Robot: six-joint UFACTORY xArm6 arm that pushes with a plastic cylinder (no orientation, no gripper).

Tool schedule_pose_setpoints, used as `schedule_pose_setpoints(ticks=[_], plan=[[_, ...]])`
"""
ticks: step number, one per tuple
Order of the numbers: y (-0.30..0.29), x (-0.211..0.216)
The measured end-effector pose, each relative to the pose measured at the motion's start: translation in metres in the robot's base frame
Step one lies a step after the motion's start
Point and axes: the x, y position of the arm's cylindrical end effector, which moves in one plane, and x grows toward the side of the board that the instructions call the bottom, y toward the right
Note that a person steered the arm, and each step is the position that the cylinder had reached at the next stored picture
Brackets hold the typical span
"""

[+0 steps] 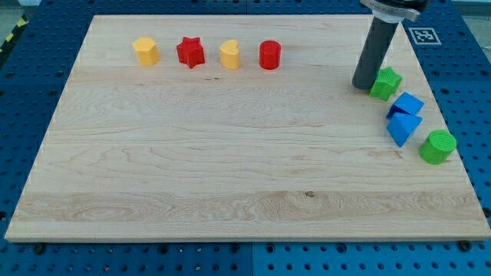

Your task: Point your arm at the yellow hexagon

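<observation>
Clearly the small yellow hexagonal plastic block (146, 51) sits at the view's top left of the pale wooden surface (230, 169), first in a row with a red star block (190, 52), a yellow heart-shaped block (229, 55) and a red cylinder (269, 55). I judge it light, rigid and easy to slide, so there is nothing to grasp, only a side face to nudge or aim at. No pincer is fitted, so it has no state to tell. My tip (363, 85) rests well apart, far right, just beside a green block (386, 82).
</observation>
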Motion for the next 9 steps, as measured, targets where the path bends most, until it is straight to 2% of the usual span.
schedule_pose_setpoints(ticks=[1, 2, 3, 4, 9], plan=[[-0.011, 0.000], [-0.056, -0.013], [-0.064, -0.040], [-0.064, -0.055], [-0.064, -0.061]])
